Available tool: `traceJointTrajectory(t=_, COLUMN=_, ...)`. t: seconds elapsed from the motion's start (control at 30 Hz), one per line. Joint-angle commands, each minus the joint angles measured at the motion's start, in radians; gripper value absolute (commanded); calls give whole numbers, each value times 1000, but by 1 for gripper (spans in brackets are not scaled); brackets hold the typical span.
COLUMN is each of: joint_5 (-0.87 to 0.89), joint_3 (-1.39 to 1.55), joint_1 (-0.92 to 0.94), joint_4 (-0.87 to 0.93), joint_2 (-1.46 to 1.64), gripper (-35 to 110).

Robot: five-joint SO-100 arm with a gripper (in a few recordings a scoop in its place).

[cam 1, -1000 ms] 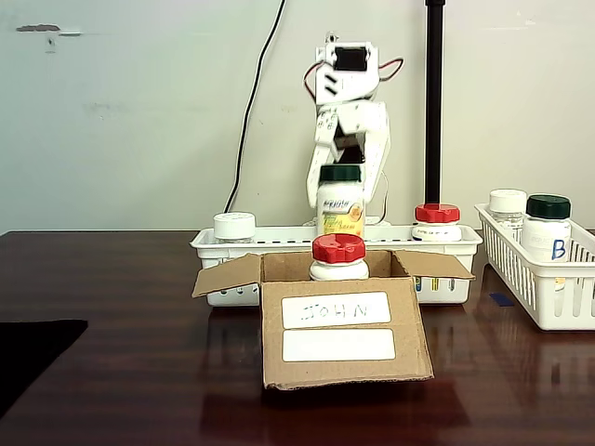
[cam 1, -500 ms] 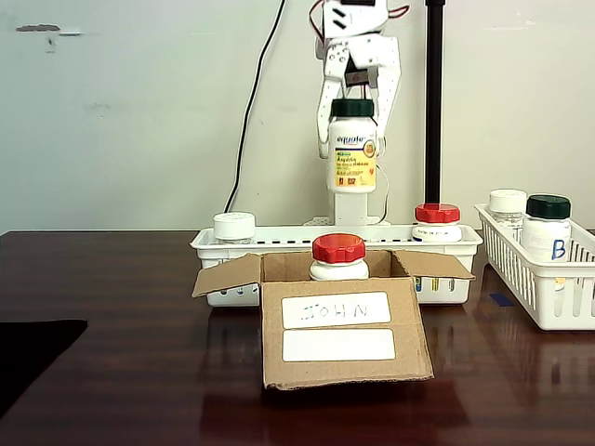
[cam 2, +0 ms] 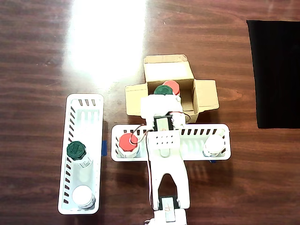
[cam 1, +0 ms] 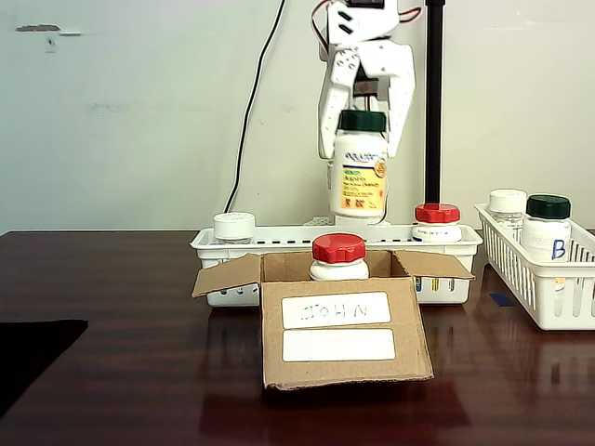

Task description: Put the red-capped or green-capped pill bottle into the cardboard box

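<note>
Bottle status: green-capped pill bottle (cam 1: 359, 178) clamped by its upper body in the claw (cam 1: 364, 119), hanging upright in mid-air, clear of every surface.
Table: dark wood (cam 1: 112, 307), carrying the box and two baskets; black mat (cam 2: 276, 70) well apart at one edge.
Arm: white, reaching forward over the long basket (cam 2: 218, 157) in the overhead view.
Side basket: white slotted (cam 1: 539, 297), holding a green-capped bottle marked B (cam 1: 547, 228) and a white-capped one (cam 1: 508, 206); not involved.
Long basket: behind the box, holding a red-capped bottle (cam 1: 437, 221) and a white-capped one (cam 1: 234, 226).
Box: cardboard (cam 1: 339, 330), flaps spread open, JOHN label to the front; a red-capped bottle (cam 1: 338, 257) already standing inside.
Bottle place: in the fixed view, above and a little behind the box, right of the red cap; in the overhead view, green cap (cam 2: 162, 90) over the rear part of the opening, just beside the red cap (cam 2: 172, 86).
Claw state: fingers wide apart, closed on the bottle's upper body, the rest dangling below.
Done: pickup and lift complete; carry nearly over the box.
Left: lowering into the free space beside the red-capped bottle, then letting go and pulling clear.
Risk, as a judgement: tight room inside; possible knock against the red-capped bottle or the rear flap on the way down.
</note>
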Motion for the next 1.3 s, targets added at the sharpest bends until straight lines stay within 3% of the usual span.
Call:
traceJointTrajectory(t=0.0, joint_5=-9, joint_3=-104, joint_1=-8, joint_4=-54, joint_2=11, gripper=2)
traceJointTrajectory(t=0.5, joint_5=58, joint_3=156, joint_1=60, joint_4=-318, joint_2=14, gripper=2)
traceJointTrajectory(t=1.03, joint_5=54, joint_3=259, joint_1=69, joint_4=-331, joint_2=78, gripper=3)
traceJointTrajectory(t=1.13, joint_5=67, joint_3=259, joint_1=72, joint_4=-341, joint_2=63, gripper=10)
traceJointTrajectory(t=1.27, joint_5=63, joint_3=276, joint_1=74, joint_4=-342, joint_2=67, gripper=35)
